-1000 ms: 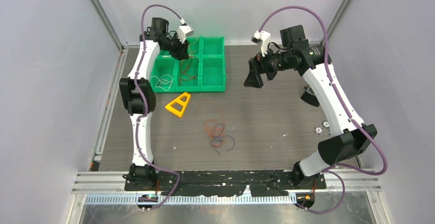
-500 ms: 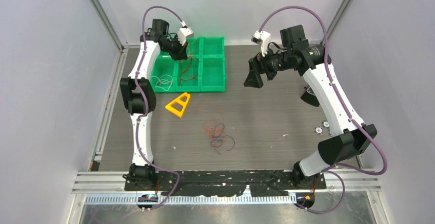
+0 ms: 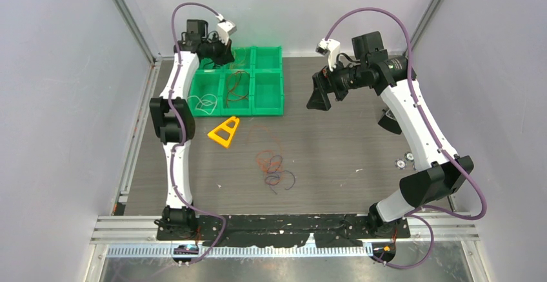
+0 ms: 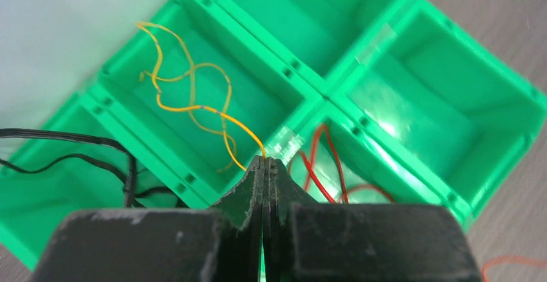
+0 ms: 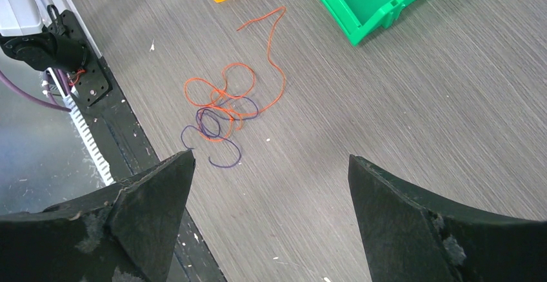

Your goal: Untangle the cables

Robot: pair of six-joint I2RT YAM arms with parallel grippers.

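My left gripper (image 3: 217, 52) hovers over the back left of the green bin tray (image 3: 269, 110). In the left wrist view its jaws (image 4: 266, 161) are shut on a thin yellow cable (image 4: 193, 104), which curls out over a back compartment. A red cable (image 4: 319, 166) lies in the compartment beside it, and black cable (image 4: 77, 143) in another. A tangle of orange and purple cables (image 3: 274, 166) lies on the table's middle; it also shows in the right wrist view (image 5: 222, 104). My right gripper (image 3: 319, 95) is open and empty, held high right of the tray (image 5: 271, 158).
A yellow triangular frame (image 3: 224, 131) lies on the table in front of the tray. A white cable (image 3: 205, 103) lies in the tray's front left compartment. Small metal parts (image 3: 405, 161) lie near the right arm. Grey walls close in both sides.
My left gripper has moved back and to the left over the tray and has now shut on the yellow cable. The right arm and the tangle have not moved.
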